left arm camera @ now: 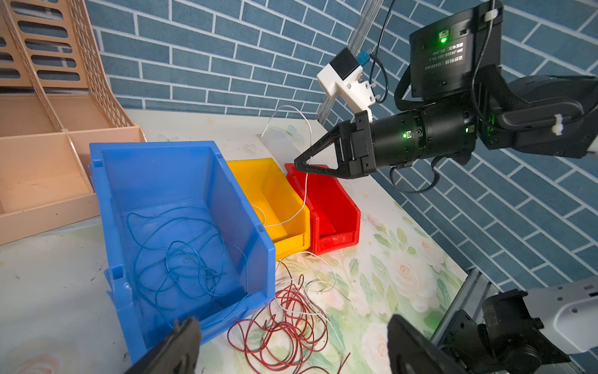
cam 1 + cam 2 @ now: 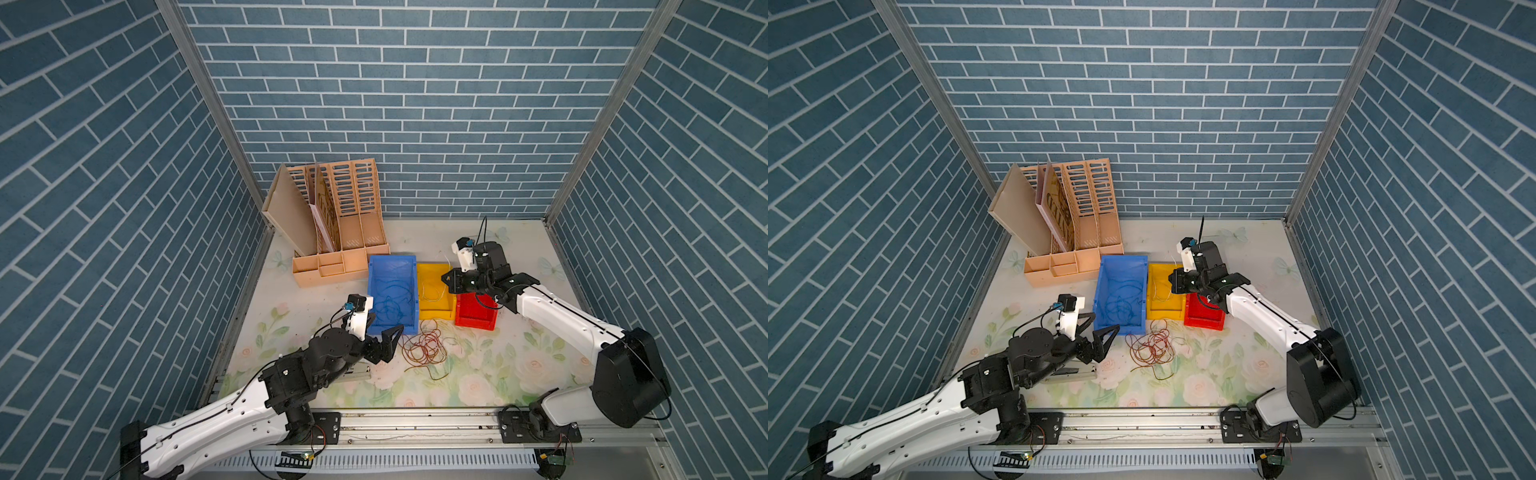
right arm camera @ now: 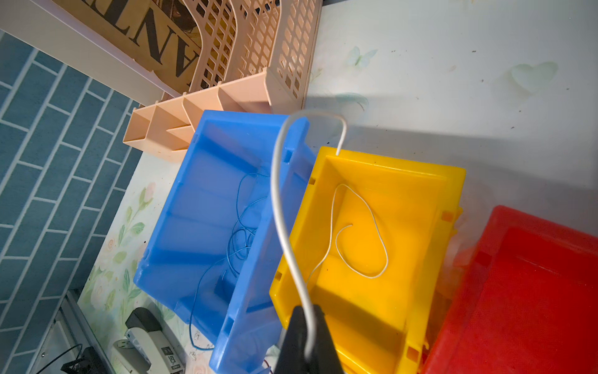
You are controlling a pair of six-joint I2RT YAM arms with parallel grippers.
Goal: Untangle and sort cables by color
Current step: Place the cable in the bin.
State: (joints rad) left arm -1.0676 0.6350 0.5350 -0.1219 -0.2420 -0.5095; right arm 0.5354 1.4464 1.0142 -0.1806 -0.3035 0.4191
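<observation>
The left gripper, jaws spread wide and holding nothing, hovers beside the blue plastic bin, which contains thin blue cables. A red-brown cable tangle lies on the floral table in front of the bins. Over the yellow plastic bin, the right gripper pinches a whitish cable.

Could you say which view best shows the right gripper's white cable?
Right wrist view: the white cable loops large from the right gripper to the yellow bin. Left wrist view shows it thin; both top views barely.
</observation>
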